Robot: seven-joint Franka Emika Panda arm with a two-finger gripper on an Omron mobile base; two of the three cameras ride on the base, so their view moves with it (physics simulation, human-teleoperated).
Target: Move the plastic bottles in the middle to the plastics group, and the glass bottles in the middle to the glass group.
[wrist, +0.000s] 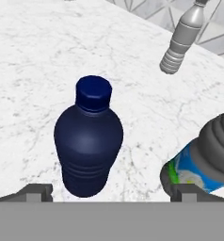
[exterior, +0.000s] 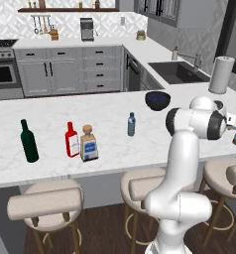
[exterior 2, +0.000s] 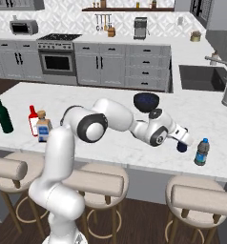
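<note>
Bottles sit in three clusters along the white marbled surface (exterior: 110,119). At its left end stand the tall dark green wine bottle (exterior: 29,141) and the flat red bottle (exterior: 72,140), with the square amber bottle (exterior: 88,144), cork-stoppered and blue-labelled, just beside the red one. Near the middle the slim pale blue-grey bottle (exterior: 131,124) stands alone, well apart from the others, and a dark blue bowl (exterior: 157,100) sits behind it toward the sink side.

At the right end the pincer (exterior 2: 183,139) hangs with its jaws spread wide, the squat dark navy bottle (wrist: 88,138) standing upright between the two finger tips, untouched on either side so far as the hand view shows. Just beside it stands the grey bottle with a blue cap and blue-and-green label band (exterior 2: 201,152), crowding the right-hand finger in the hand view.

Three padded stools (exterior: 44,203) line the near edge of the surface. Beyond it run grey cabinets (exterior: 70,69), an oven (exterior 2: 57,61), a coffee machine (exterior: 87,29), a sink (exterior: 178,72) and a paper towel roll (exterior: 221,74).
</note>
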